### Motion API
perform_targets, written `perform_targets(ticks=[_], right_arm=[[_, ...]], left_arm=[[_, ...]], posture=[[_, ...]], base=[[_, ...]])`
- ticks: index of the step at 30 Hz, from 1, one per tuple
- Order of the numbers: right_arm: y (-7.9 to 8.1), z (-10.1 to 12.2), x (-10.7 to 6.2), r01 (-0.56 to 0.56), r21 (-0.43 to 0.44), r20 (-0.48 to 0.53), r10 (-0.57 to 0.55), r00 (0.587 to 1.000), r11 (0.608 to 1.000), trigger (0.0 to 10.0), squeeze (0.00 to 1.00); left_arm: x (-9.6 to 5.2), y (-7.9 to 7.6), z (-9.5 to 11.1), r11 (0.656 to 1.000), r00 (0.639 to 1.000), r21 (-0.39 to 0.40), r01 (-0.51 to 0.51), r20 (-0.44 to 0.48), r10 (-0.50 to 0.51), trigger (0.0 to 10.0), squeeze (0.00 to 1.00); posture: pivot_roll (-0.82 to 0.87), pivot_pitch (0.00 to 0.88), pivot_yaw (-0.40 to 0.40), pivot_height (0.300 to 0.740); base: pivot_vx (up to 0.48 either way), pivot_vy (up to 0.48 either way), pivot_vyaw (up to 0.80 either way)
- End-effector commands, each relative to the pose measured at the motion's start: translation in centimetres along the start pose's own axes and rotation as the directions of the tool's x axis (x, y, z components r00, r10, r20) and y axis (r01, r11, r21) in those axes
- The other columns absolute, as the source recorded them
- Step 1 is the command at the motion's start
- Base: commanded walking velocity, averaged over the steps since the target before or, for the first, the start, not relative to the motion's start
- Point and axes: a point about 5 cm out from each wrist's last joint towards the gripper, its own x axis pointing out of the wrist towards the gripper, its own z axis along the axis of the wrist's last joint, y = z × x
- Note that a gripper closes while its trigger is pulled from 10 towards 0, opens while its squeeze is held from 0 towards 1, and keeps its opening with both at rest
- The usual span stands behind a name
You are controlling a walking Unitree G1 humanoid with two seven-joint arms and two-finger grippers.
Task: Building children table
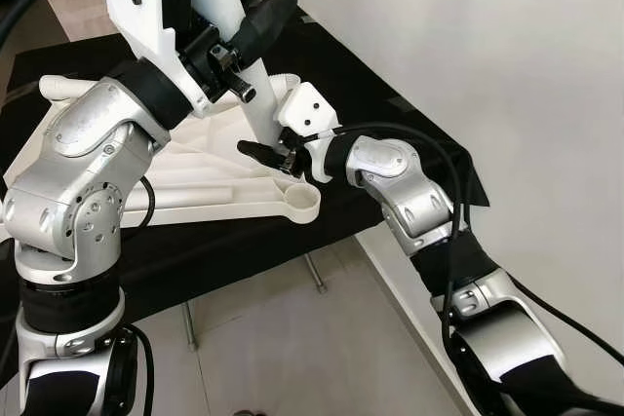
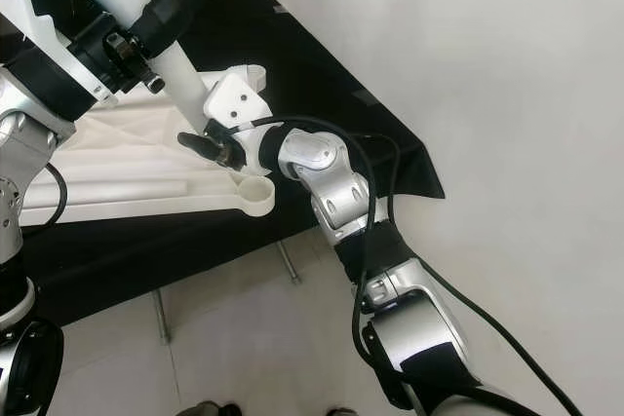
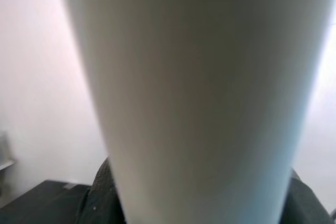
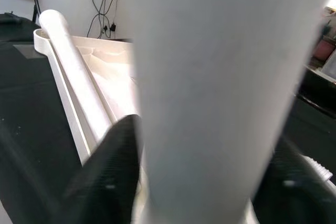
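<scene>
1. White moulded plastic forms the upturned child's tabletop (image 1: 210, 168), which lies underside-up on the black-draped bench (image 1: 390, 119), so its round corner socket (image 1: 302, 204) faces upward at the bench's near edge, open to receive a leg.
2. A white tapered plastic table leg (image 2: 161, 56) stands tilted above the tabletop, its lower end near that corner socket; judged from this pose, it is being steered into that socket.
3. The left gripper (image 1: 244, 41) clamps the leg high up, its black fingers (image 1: 268, 12) wrapped around the shaft, apparently to carry the weight and set the angle.
4. The right gripper (image 2: 210, 148) grips the same leg low down, fingers (image 4: 113, 166) closed on either side of the shaft, just above the tabletop, probably to guide the lower end.
5. In both wrist views the leg passes between the fingers and touches them.
6. A second white leg (image 4: 79, 77) lies along the tabletop's rim, not yet fitted.
</scene>
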Motion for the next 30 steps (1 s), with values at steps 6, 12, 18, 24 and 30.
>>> perform_targets(ticks=[6,12,18,24,30], right_arm=[[0.1,1.4,0.4,-0.132,0.098,0.068,0.126,0.99,0.986,10.0,1.0],[1.1,3.4,1.4,-0.24,0.128,0.12,0.225,0.967,0.962,10.0,0.0],[3.4,2.3,1.5,-0.35,0.166,0.082,0.34,0.937,0.922,0.0,0.0],[3.1,1.9,1.6,-0.312,0.216,0.065,0.305,0.95,0.925,0.0,0.0],[3.0,1.7,1.6,-0.297,0.23,0.053,0.293,0.955,0.927,0.0,0.0]], left_arm=[[-1.3,-2.2,-0.1,0.951,0.956,-0.104,0.292,0.017,-0.292,0.0,0.0],[-1.4,-2.3,-1.0,0.92,0.923,-0.096,0.38,-0.026,-0.384,0.0,0.0],[-0.7,-2.7,-0.8,0.909,0.913,-0.098,0.405,-0.002,-0.407,0.0,0.0],[-0.5,-2.6,-0.4,0.907,0.912,-0.096,0.41,0.019,-0.41,0.0,0.0],[-0.3,-2.6,-0.2,0.908,0.912,-0.089,0.41,0.032,-0.408,0.0,0.0]], posture=[[-0.05,0.071,0.021,0.74],[-0.07,0.069,0.022,0.74],[-0.07,0.073,0.019,0.74],[-0.07,0.076,0.022,0.74],[-0.07,0.077,0.022,0.74]], base=[[0.0,0.0,0.0],[0.0,0.0,0.0],[0.0,0.0,0.0],[0.0,0.0,0.0],[0.0,0.0,0.0]])
